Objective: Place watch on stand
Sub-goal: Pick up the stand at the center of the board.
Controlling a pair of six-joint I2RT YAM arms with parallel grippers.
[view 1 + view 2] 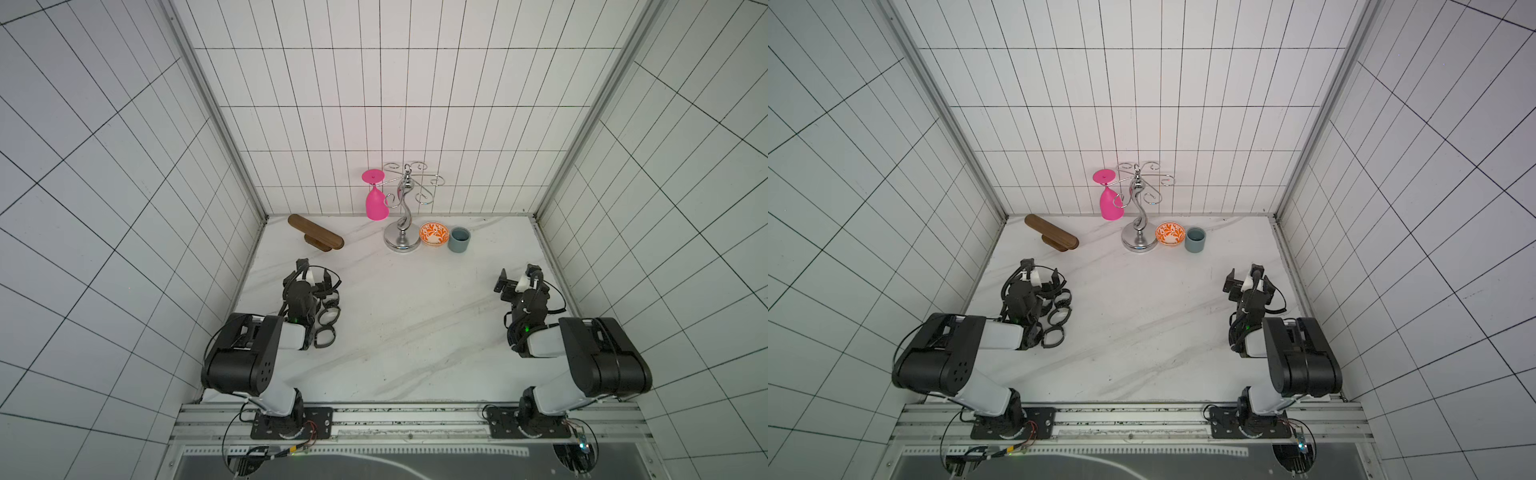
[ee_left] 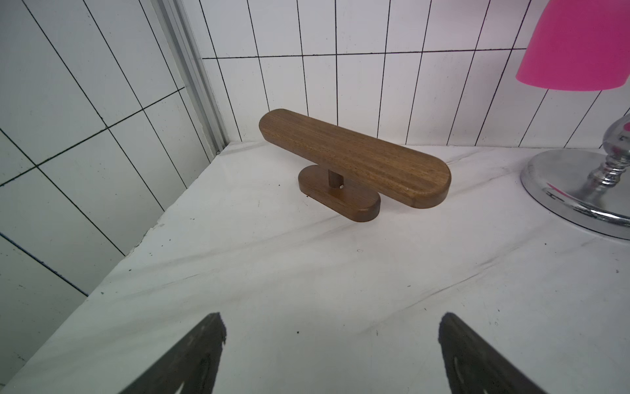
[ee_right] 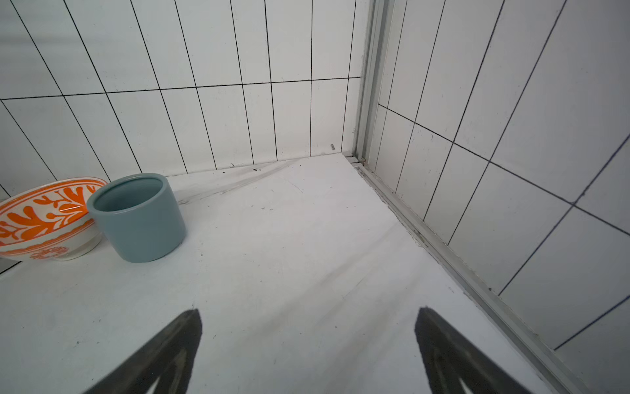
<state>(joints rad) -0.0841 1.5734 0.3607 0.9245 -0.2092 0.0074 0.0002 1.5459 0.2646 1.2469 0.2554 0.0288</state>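
The left arm point(image 1: 245, 361) and right arm point(image 1: 602, 357) show black joints, white links, cables.

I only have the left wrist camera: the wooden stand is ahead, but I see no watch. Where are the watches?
Observer: The watches lie in a row on the table, close beside the left arm, outside your camera's sight.
Operator: Is the right gripper holding one?
Observer: No. The right gripper is open and empty, over bare table on the far side.
Operator: Anything beyond the chrome rack?
Observer: An orange patterned bowl and a grey-blue cup stand side by side next to its base.
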